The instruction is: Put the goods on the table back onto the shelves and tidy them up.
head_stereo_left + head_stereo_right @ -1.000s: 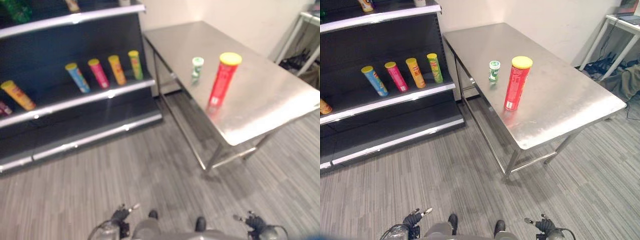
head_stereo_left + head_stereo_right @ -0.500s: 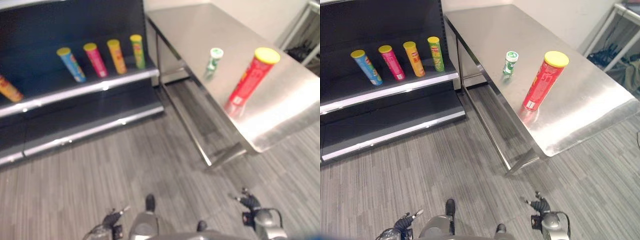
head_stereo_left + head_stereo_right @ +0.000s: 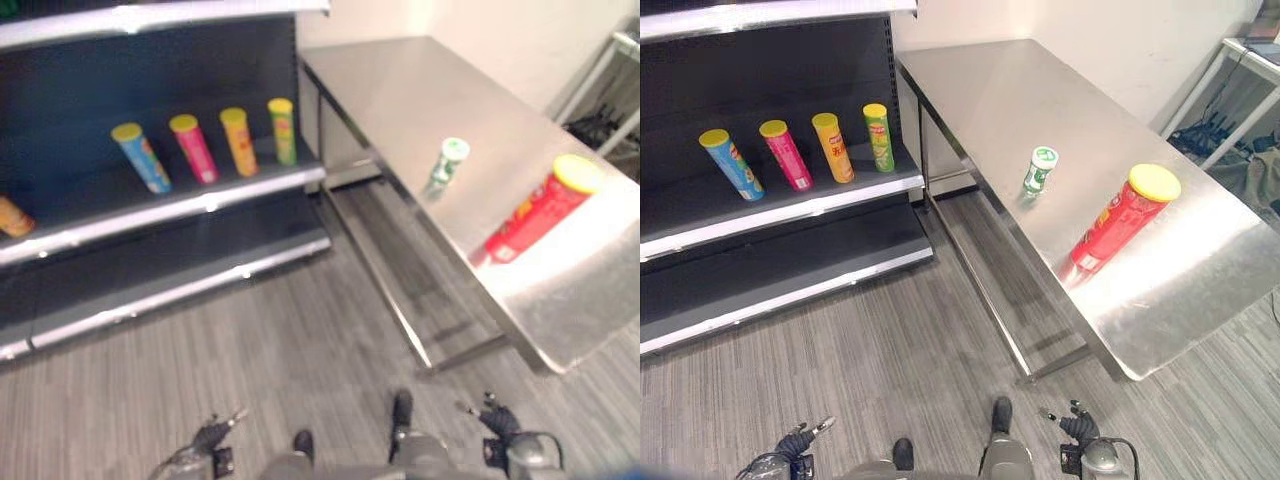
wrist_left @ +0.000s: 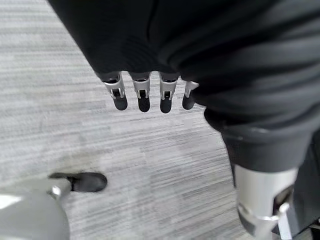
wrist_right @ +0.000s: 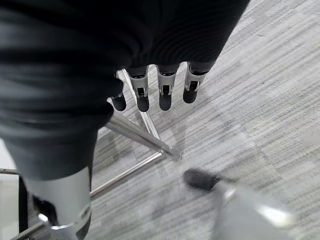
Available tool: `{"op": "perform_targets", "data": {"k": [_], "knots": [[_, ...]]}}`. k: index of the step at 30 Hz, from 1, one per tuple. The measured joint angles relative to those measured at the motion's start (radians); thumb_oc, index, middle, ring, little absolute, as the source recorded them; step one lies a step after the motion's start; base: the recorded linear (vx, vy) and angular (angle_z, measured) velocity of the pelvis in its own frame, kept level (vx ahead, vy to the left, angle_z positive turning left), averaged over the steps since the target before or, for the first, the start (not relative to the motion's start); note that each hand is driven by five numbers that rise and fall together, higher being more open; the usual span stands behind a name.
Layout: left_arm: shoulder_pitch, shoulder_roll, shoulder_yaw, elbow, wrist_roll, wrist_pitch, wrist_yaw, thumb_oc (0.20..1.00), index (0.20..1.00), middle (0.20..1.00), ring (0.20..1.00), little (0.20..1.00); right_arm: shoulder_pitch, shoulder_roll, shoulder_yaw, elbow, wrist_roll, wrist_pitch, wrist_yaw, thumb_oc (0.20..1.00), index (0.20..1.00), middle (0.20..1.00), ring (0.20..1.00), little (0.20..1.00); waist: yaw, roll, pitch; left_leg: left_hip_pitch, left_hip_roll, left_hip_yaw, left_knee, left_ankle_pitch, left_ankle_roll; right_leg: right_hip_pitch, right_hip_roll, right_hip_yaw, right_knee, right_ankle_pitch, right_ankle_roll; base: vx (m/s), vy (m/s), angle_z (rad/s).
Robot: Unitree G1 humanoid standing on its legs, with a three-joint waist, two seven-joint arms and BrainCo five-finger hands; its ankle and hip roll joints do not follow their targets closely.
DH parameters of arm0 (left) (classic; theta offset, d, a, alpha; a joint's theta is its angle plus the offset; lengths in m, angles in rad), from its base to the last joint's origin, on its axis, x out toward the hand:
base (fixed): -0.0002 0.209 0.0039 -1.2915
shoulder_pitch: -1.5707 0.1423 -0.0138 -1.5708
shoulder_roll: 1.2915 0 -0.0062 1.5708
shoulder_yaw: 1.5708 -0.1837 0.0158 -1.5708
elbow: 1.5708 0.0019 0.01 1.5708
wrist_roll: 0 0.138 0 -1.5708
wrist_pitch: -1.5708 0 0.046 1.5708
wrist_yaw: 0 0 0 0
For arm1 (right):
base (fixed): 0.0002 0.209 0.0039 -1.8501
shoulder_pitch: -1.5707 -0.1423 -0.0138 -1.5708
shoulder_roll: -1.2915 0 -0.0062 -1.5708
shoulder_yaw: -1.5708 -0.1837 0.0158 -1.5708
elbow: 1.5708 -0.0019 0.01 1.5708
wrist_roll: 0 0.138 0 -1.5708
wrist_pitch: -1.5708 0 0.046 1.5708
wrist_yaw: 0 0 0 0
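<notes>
Left hand (image 3: 212,436) hangs low at the robot's left side over the floor (image 3: 300,340), holding nothing. Right hand (image 3: 497,420) hangs likewise at the right side, near the table's leg.

Left eye view: the steel table (image 3: 400,90) carries two goods. The red canister (image 3: 535,213) with its yellow lid stands upright near the table's near end, long axis vertical, lid up, though it appears slanted from this angle. The small green-and-white bottle (image 3: 446,165) stands upright beside it, further along the front edge, cap up.

Right eye view: the shelf unit (image 3: 790,215) holds four canisters in a row, blue canister (image 3: 731,165), pink canister (image 3: 786,155), orange canister (image 3: 832,147) and green canister (image 3: 878,137), all lids up and leaning back slightly. Free shelf space lies to the robot's left of the blue one.

Left wrist view: the left hand's fingers (image 4: 143,97) are extended and relaxed, empty, above the floor.

Right wrist view: the right hand's fingers (image 5: 165,92) are straight and empty, with the table's lower brace (image 5: 140,137) past them.

Assessment: the step in hand appears to be the approach to the table. Recommend closing squarely on the table's long edge, then taking the red canister round its mid-body with the right hand, keeping it vertical, as a tall narrow item tips readily if nudged near the lid.
</notes>
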Motion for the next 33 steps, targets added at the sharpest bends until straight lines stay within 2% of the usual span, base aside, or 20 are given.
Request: {"op": "perform_targets", "data": {"k": [1,4,6,7,8,9,10,11,12,14,15,16,18,22,25,27,28,30,31,33], "knots": [[0.000,-0.004,-0.007,0.002,0.010,0.001,0.000,1.000,1.000,1.000,1.000,1.000,-0.001,0.005,-0.011,0.066,0.013,-0.002,0.000,1.000,1.000,1.000,1.000,1.000,0.001,-0.014,-0.010,0.020,0.002,-0.023,0.000,-0.015,-0.022,0.014,0.006,0.030,0.006,0.049,-0.047,0.31,-0.101,0.60],[0.005,-0.023,-0.037,-0.004,0.031,0.000,-0.007,1.000,1.000,1.000,1.000,1.000,0.011,0.003,-0.043,0.191,0.014,0.013,0.001,1.000,1.000,1.000,1.000,1.000,0.002,0.037,-0.026,0.023,0.068,-0.057,0.002,-0.032,-0.063,0.042,0.069,0.016,-0.003,0.050,-0.053,0.21,-0.117,0.38],[0.008,-0.029,-0.037,-0.004,0.031,0.000,-0.008,1.000,1.000,1.000,1.000,1.000,0.012,0.005,-0.041,0.230,0.013,0.018,0.009,1.000,1.000,1.000,1.000,1.000,-0.001,0.056,-0.028,0.016,0.103,-0.066,0.028,-0.037,-0.092,0.074,0.104,-0.005,-0.040,0.060,-0.091,0.15,-0.138,0.18],[0.002,-0.031,-0.038,-0.007,0.031,0.000,-0.009,1.000,1.000,1.000,1.000,1.000,0.018,0.007,-0.040,0.244,0.013,0.023,0.014,1.000,1.000,1.000,1.000,1.000,-0.002,0.055,-0.027,0.006,0.113,-0.066,0.062,-0.050,-0.110,0.081,0.114,-0.014,-0.044,0.062,-0.122,0.05,-0.095,0.32],[-0.008,-0.031,-0.042,-0.006,0.031,0.000,-0.013,1.000,1.000,1.000,1.000,1.000,0.010,0.010,-0.039,0.270,0.013,0.023,0.021,1.000,1.000,1.000,1.000,1.000,-0.002,0.046,-0.020,-0.043,0.114,-0.068,0.174,-0.063,-0.145,0.089,0.114,-0.022,-0.046,0.042,-0.152,0.07,-0.082,0.24],[-0.033,-0.024,-0.046,-0.010,0.031,-0.004,-0.012,1.000,1.000,1.000,1.000,1.000,-0.004,0.021,-0.032,0.304,0.012,0.024,0.028,1.000,1.000,1.000,1.000,1.000,0.002,0.007,-0.010,-0.137,0.097,-0.061,0.355,-0.071,-0.166,0.092,0.091,-0.024,-0.045,0.040,-0.159,0.05,0.024,0.15],[-0.039,-0.025,-0.046,-0.011,0.030,-0.006,-0.013,1.000,1.000,1.000,1.000,1.000,-0.005,0.023,-0.030,0.305,0.012,0.024,0.030,1.000,1.000,1.000,1.000,1.000,0.009,0.002,-0.010,-0.177,0.099,-0.060,0.410,-0.079,-0.177,0.096,0.086,-0.021,-0.045,0.036,-0.176,0.13,0.078,0.11],[-0.044,-0.032,-0.047,-0.010,0.029,-0.006,-0.014,1.000,1.000,1.000,1.000,1.000,-0.010,0.021,-0.030,0.312,0.012,0.024,0.030,1.000,1.000,1.000,1.000,1.000,0.003,0.003,-0.006,-0.201,0.116,-0.041,0.417,-0.088,-0.170,0.107,0.087,-0.026,-0.046,0.028,-0.187,0.16,0.128,0.03],[-0.044,-0.035,-0.056,-0.011,0.029,-0.006,-0.015,1.000,1.000,1.000,1.000,1.000,-0.015,0.020,-0.032,0.318,0.012,0.025,0.030,1.000,1.000,1.000,1.000,1.000,0.005,0.002,-0.005,-0.190,0.123,-0.032,0.327,-0.084,-0.167,0.106,0.089,-0.021,-0.045,0.026,-0.188,0.15,0.150,-0.04],[-0.051,-0.043,-0.076,-0.014,0.029,-0.008,-0.015,1.000,1.000,1.000,1.000,1.000,-0.020,0.009,-0.034,0.315,0.012,0.023,0.032,1.000,1.000,1.000,1.000,1.000,0.006,0.031,-0.003,-0.197,0.136,-0.041,0.212,-0.066,-0.169,0.101,0.098,-0.006,-0.045,0.026,-0.188,0.13,0.207,-0.31],[-0.049,-0.052,-0.076,-0.015,0.029,-0.007,-0.015,1.000,1.000,1.000,1.000,1.000,-0.021,-0.003,-0.034,0.316,0.011,0.024,0.032,1.000,1.000,1.000,1.000,1.000,0.001,0.051,0.000,-0.193,0.137,-0.042,0.158,-0.050,-0.158,0.097,0.101,0.000,-0.045,0.029,-0.181,0.10,0.275,-0.46],[-0.049,-0.055,-0.076,-0.011,0.029,-0.008,-0.015,1.000,1.000,1.000,1.000,1.000,-0.020,-0.008,-0.037,0.317,0.011,0.024,0.031,1.000,1.000,1.000,1.000,1.000,0.004,0.070,-0.003,-0.173,0.130,-0.044,0.120,0.003,-0.154,0.085,0.103,0.027,-0.045,0.029,-0.173,0.04,0.277,-0.60],[-0.038,-0.050,-0.076,-0.010,0.030,-0.008,-0.014,1.000,1.000,1.000,1.000,1.000,-0.018,-0.005,-0.048,0.316,0.013,0.024,0.030,1.000,1.000,1.000,1.000,1.000,0.002,0.075,-0.007,-0.145,0.105,-0.023,0.072,0.034,-0.125,0.076,0.084,0.053,-0.045,0.018,-0.149,0.01,0.267,-0.62],[-0.017,-0.021,-0.074,-0.010,0.031,-0.016,-0.016,1.000,1.000,1.000,1.000,1.000,-0.012,0.008,-0.162,0.297,0.061,0.022,0.019,1.000,1.000,1.000,1.000,1.000,-0.025,0.052,-0.020,-0.106,0.068,0.084,0.001,0.070,-0.088,0.032,0.050,0.107,-0.045,0.005,-0.105,0.02,0.189,-0.62],[-0.010,0.015,-0.070,-0.008,0.033,-0.017,-0.015,1.000,1.000,1.000,1.000,1.000,0.002,0.001,-0.254,0.272,0.138,0.020,-0.004,1.000,1.000,1.000,1.000,1.000,-0.044,0.037,-0.029,-0.089,0.056,0.148,0.001,0.056,-0.060,0.024,0.033,0.127,-0.043,0.008,-0.086,0.03,0.120,-0.61],[-0.009,0.039,-0.066,-0.007,0.034,-0.018,-0.014,1.000,1.000,1.000,1.000,1.000,0.016,-0.004,-0.308,0.262,0.179,0.019,-0.015,1.000,1.000,1.000,1.000,1.000,-0.053,0.028,-0.034,-0.075,0.051,0.169,0.001,0.050,-0.061,0.026,0.024,0.131,-0.039,0.036,-0.068,0.06,0.077,-0.33],[-0.014,0.047,-0.063,-0.008,0.038,-0.018,-0.014,1.000,1.000,1.000,1.000,1.000,0.033,-0.011,-0.362,0.246,0.218,0.020,-0.016,1.000,1.000,1.000,1.000,1.000,-0.063,0.019,-0.040,-0.063,0.046,0.181,0.001,0.040,-0.069,0.026,0.025,0.134,-0.039,0.078,-0.062,0.08,0.071,-0.29],[-0.010,0.043,-0.061,-0.008,0.039,-0.019,-0.015,1.000,1.000,1.000,1.000,1.000,0.054,-0.049,-0.497,0.179,0.287,0.015,-0.025,1.000,1.000,1.000,1.000,1.000,-0.081,0.040,-0.042,-0.041,0.051,0.191,0.001,0.028,-0.073,0.044,0.037,0.154,-0.039,0.091,-0.070,0.09,0.070,-0.29],[-0.013,0.042,-0.061,-0.007,0.039,-0.019,-0.015,1.000,1.000,1.000,1.000,1.000,0.061,-0.084,-0.505,0.164,0.320,-0.010,-0.040,1.000,1.000,1.000,1.000,1.000,-0.090,0.050,-0.045,-0.039,0.052,0.198,0.001,0.025,-0.072,0.044,0.039,0.158,-0.039,0.091,-0.070,0.09,0.063,-0.18],[-0.024,0.030,-0.031,-0.009,0.074,-0.022,-0.020,1.000,1.000,1.000,1.000,1.000,0.072,-0.122,-0.615,0.081,0.387,-0.011,-0.046,1.000,1.000,1.000,1.000,1.000,-0.112,0.053,-0.046,-0.033,0.050,0.205,0.001,0.018,-0.076,0.044,0.040,0.159,-0.039,0.090,-0.069,0.05,0.037,-0.13]]}}
